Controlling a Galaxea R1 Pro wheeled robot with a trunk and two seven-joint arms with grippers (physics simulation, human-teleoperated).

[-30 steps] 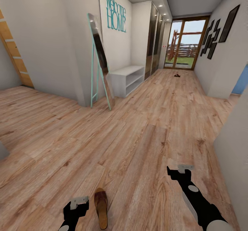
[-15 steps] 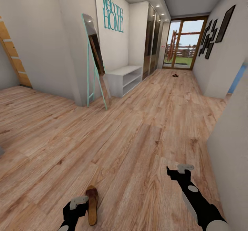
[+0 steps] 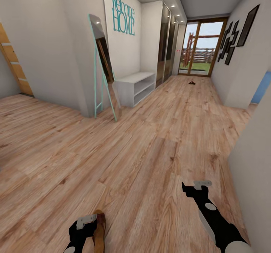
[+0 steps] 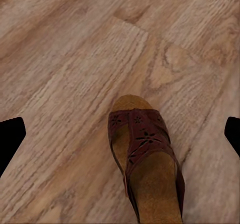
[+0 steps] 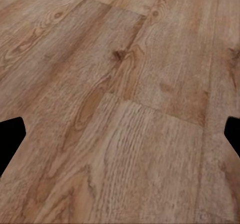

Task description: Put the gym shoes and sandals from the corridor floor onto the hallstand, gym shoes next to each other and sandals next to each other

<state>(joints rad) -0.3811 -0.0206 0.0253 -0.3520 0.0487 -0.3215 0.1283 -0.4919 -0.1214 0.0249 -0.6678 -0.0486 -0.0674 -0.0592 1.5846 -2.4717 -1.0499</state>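
Since a moment ago the view has barely shifted, and the sandal [image 3: 99,232] still sits right beside the left gripper [image 3: 86,223], which hangs over it with jaws spread wide, apparently lining up a grasp. It lies flat on the corridor floor [image 3: 150,151]: dark brown cut-out strap, tan insole. Right gripper [image 3: 196,188] hovers open over bare planks. Across the corridor waits the hallstand [image 3: 135,85], well apart.

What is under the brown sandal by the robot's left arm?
Light brown wood-plank floor lies under the dark brown strappy sandal. The boards beneath its sole are covered. The open left tool hovers above.
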